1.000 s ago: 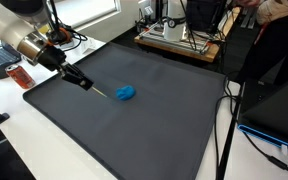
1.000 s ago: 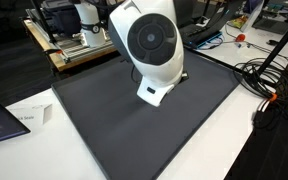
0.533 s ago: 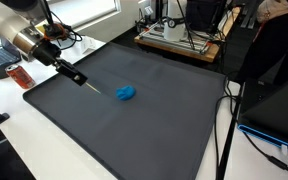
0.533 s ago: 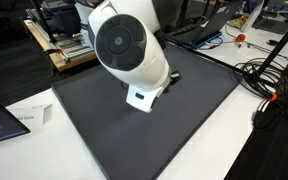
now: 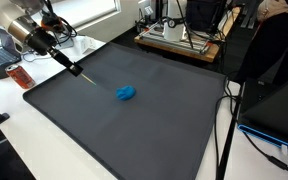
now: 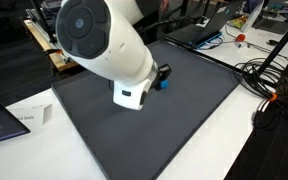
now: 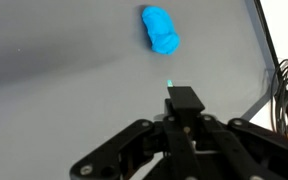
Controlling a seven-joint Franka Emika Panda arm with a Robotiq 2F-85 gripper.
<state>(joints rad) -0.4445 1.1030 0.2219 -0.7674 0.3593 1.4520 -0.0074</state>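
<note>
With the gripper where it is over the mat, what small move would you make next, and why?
Probably ease the gripper forward toward the blue lump. It is shut on a slim stick whose tip points roughly at the lump but stops short of it, with bare dark mat between them.

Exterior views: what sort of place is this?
Probably a lab or workshop: a wooden bench loaded with equipment, loose cables trailing off the white table, and a dark mat laid as a work surface.
</note>
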